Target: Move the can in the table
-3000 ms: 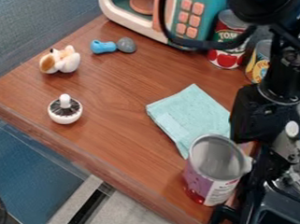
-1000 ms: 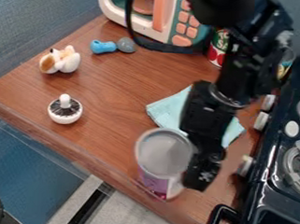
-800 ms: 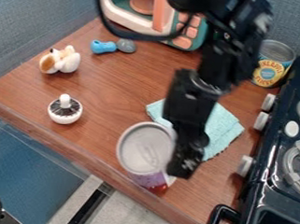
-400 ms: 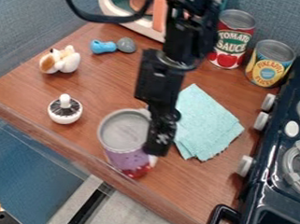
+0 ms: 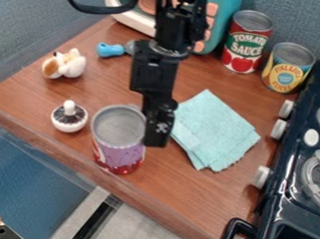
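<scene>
Can [image 5: 118, 152] upright by table's [image 5: 186, 197] near edge, btwn mushroom [image 5: 69, 118] & cloth [image 5: 215, 131]. Gripper [image 5: 157, 136] hangs at can's R side, pointing down; can't tell if jaws are clenched, released or grasping it.

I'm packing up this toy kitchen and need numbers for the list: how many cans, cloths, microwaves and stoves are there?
Cans: 3 (purple can, red can, yellow can)
Cloths: 1 (light blue cloth)
Microwaves: 1 (teal microwave)
Stoves: 1 (black stove)
Total: 6
</scene>
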Robot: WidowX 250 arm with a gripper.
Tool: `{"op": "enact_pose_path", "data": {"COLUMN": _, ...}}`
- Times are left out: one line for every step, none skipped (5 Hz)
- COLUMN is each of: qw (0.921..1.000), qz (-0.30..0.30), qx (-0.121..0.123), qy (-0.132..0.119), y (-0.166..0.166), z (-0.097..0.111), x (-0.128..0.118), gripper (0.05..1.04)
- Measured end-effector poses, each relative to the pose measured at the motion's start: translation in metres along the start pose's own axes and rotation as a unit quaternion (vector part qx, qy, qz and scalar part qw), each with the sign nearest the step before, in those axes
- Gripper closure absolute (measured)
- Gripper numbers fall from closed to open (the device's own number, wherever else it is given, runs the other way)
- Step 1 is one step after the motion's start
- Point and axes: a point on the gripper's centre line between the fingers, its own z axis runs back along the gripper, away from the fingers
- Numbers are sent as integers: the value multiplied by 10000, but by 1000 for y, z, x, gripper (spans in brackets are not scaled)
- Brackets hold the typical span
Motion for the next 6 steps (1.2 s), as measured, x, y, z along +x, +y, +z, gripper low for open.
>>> {"op": "enact_pose_path", "data": {"qw": 9995, "qz": 314, "qx": -34, "qy": 79, "y": -15, "z": 3, "x": 12, "gripper": 83}}
{"op": "enact_pose_path", "data": {"qw": 9982, "qz": 552, "qx": 1, "qy": 217, "y": -29, "z": 5, "x": 20, "gripper": 83}}
{"op": "enact_pose_path", "data": {"qw": 9958, "qz": 870, "qx": -19, "qy": 282, "y": -41, "z": 7, "x": 35, "gripper": 82}}
{"op": "enact_pose_path", "data": {"qw": 9943, "qz": 998, "qx": -104, "qy": 373, "y": -53, "z": 13, "x": 42, "gripper": 82}}
{"op": "enact_pose_path", "data": {"qw": 9930, "qz": 1103, "qx": -118, "qy": 397, "y": -58, "z": 15, "x": 48, "gripper": 82}}
{"op": "enact_pose_path", "data": {"qw": 9931, "qz": 1049, "qx": -235, "qy": 459, "y": -65, "z": 24, "x": 45, "gripper": 82}}
